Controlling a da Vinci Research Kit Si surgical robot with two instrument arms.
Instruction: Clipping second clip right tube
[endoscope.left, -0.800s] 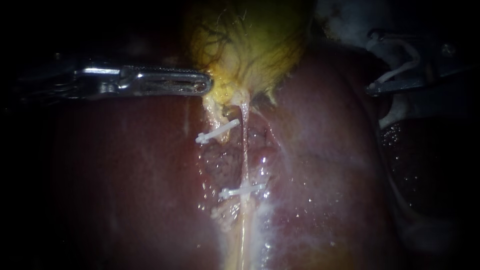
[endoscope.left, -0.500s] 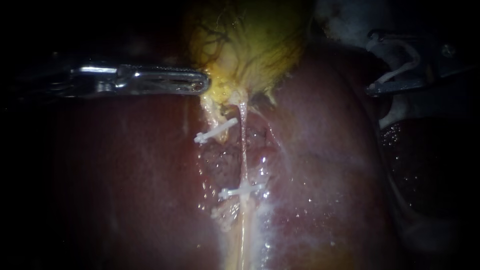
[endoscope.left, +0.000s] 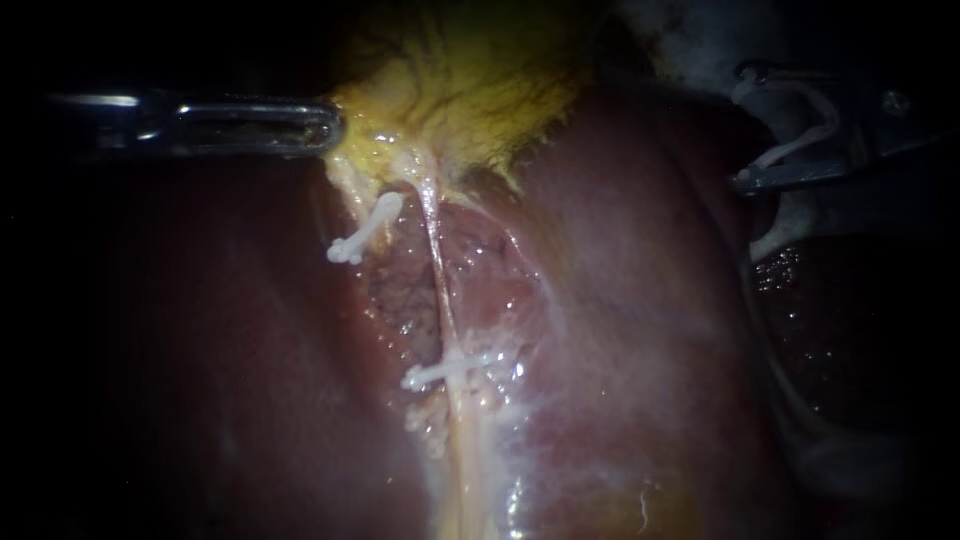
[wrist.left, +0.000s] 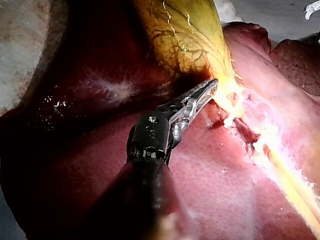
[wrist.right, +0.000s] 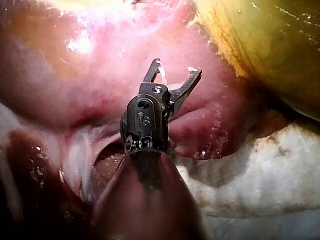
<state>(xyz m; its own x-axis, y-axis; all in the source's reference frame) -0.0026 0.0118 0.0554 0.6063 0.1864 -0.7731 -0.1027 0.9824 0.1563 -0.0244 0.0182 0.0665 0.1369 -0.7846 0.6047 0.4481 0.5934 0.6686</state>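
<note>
surf: white stained sheet | on it: liver

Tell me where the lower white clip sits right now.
In the endoscope view the lower small white plastic clip lies across the thin pale tube at centre, over the dark red liver, below the other white clip.
</note>
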